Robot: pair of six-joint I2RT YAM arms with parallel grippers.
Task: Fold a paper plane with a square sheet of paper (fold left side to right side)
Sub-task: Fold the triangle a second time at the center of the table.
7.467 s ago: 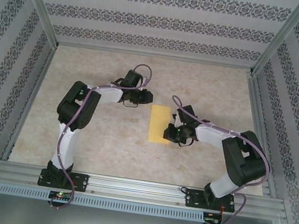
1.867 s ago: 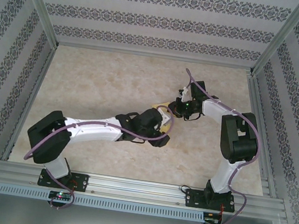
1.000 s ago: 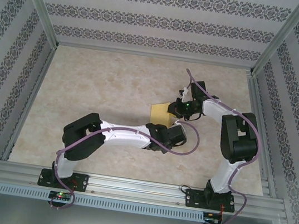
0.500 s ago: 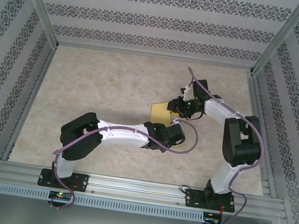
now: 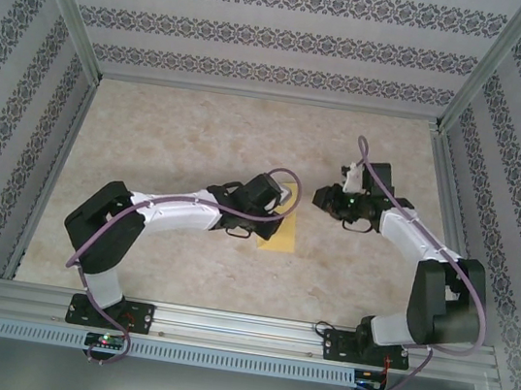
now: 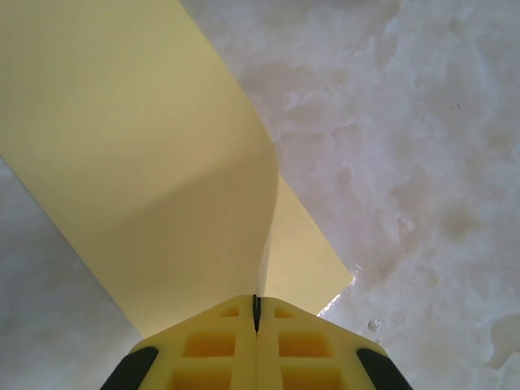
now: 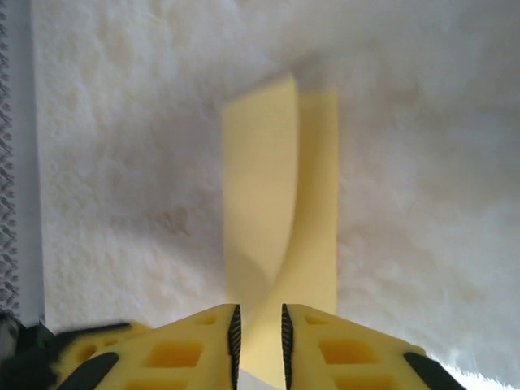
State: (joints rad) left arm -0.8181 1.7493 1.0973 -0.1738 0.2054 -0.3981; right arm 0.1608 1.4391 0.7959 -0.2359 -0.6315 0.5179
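The square sheet of paper is yellow and lies folded into a narrow strip at mid-table. My left gripper hovers over its upper part and hides it in the top view. In the left wrist view the left gripper is shut on an edge of the paper, whose top layer lifts and curls above the layer still flat on the table. My right gripper sits just right of the sheet, apart from it. Its jaws stand slightly open with nothing between them, and the paper lies ahead.
The marble-patterned tabletop is bounded by an aluminium frame at the near edge and patterned walls on the other sides. The left arm's forearm stretches across the table left of the sheet.
My left gripper shut on the paper's edge and swung up and to the left, lifting a layer. My right gripper let go and drew back to the right.
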